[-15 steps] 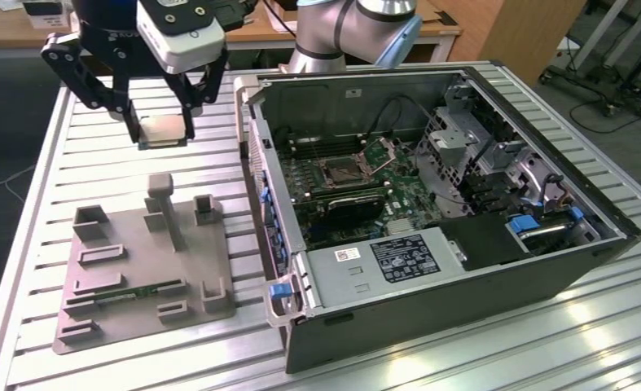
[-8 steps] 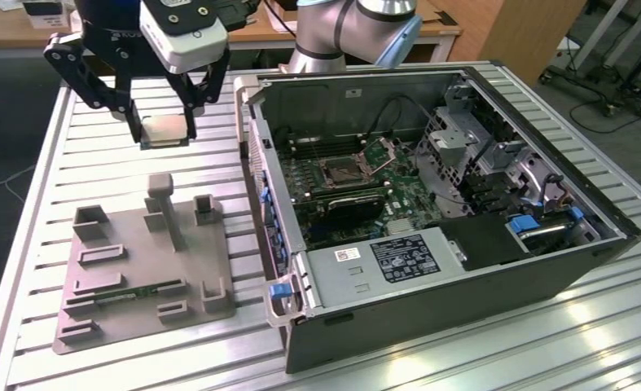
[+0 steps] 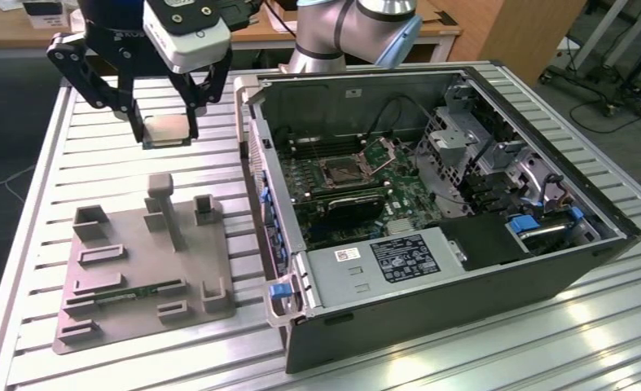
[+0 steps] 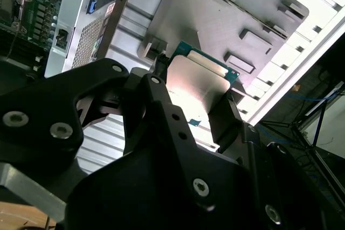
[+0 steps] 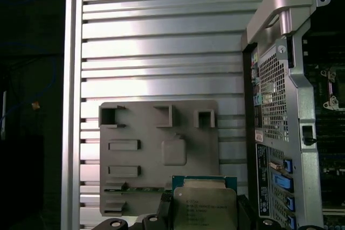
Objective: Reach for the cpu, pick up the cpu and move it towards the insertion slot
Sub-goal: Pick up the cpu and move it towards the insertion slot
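Note:
My gripper (image 3: 169, 132) hangs above the slatted table, to the exterior view's left of the open computer case, shut on the cpu (image 3: 170, 128). The cpu is a small square chip with a pale silver top; it sits between the black fingers in both wrist views (image 5: 205, 208) (image 4: 197, 82). The insertion slot (image 3: 348, 171) lies on the green board inside the case, with its hinged metal plate (image 3: 387, 150) raised. It is well to the exterior view's right of the gripper. In the first wrist view the slot (image 5: 331, 87) shows at the picture's edge.
A grey plastic tray (image 3: 135, 252) with rectangular recesses lies on the table below the gripper, and a narrow green circuit strip (image 3: 135, 291) rests in it. The case wall (image 3: 257, 155) stands between the gripper and the board. Drive cages and cables crowd the case's far side.

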`<state>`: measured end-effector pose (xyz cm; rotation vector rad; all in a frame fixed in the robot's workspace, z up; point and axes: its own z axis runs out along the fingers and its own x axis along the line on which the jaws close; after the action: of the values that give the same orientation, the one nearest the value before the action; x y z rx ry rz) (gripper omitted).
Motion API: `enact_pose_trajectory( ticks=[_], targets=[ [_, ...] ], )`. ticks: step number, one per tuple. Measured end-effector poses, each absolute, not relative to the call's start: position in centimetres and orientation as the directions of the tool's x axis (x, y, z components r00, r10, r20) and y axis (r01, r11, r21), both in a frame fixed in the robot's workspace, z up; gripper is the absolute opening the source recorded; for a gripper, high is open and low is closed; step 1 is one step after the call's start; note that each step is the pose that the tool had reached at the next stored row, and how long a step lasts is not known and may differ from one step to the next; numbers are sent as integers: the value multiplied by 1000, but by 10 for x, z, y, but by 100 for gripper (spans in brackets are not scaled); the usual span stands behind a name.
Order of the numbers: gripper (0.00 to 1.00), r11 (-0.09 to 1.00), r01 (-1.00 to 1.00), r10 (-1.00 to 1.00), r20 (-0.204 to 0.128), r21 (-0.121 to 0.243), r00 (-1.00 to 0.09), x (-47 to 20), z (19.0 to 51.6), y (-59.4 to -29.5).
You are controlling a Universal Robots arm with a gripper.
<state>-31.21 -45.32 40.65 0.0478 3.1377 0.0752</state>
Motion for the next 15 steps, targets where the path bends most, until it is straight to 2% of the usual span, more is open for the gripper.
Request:
enact_pose_trajectory(
  ticks=[15],
  targets=[
    [55,998,30,30,-2,48,-1000,-308,406,-453]
  ],
)
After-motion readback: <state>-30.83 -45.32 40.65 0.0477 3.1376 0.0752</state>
